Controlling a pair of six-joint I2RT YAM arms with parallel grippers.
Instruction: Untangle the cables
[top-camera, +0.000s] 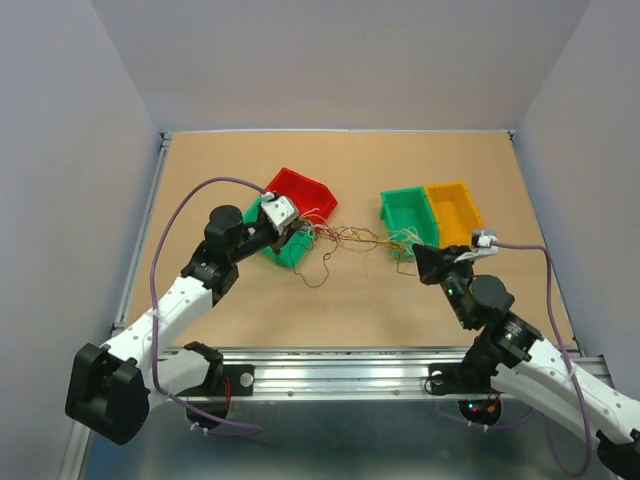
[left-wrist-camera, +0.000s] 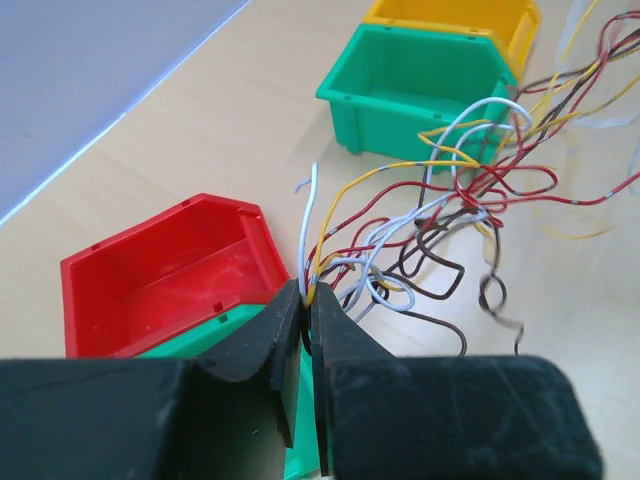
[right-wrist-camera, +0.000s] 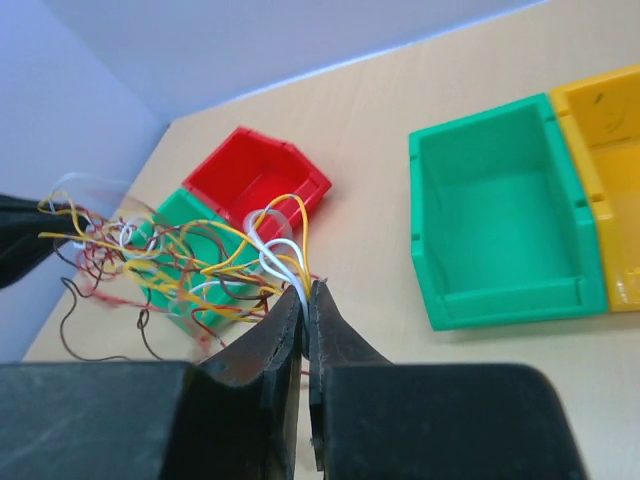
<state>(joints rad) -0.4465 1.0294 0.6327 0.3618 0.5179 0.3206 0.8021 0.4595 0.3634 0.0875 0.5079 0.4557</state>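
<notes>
Now the cables (top-camera: 352, 240) stretch from side to side in a loose, loopy bunch between the two grippers. The left gripper (left-wrist-camera: 305, 292) pinches one end, its fingers pressed on white and yellow wires, just by the red bin (top-camera: 300, 190). The right gripper (right-wrist-camera: 308, 290) pinches the other end, fingers tight on wires too, near a green bin (top-camera: 405, 210). Each holds its own end, so pulling apart sideways looks like the way to loosen the knot.

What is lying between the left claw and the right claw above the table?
The cables, a loose tangle stretched from the left claw to the right claw; the top view shows it.
</notes>
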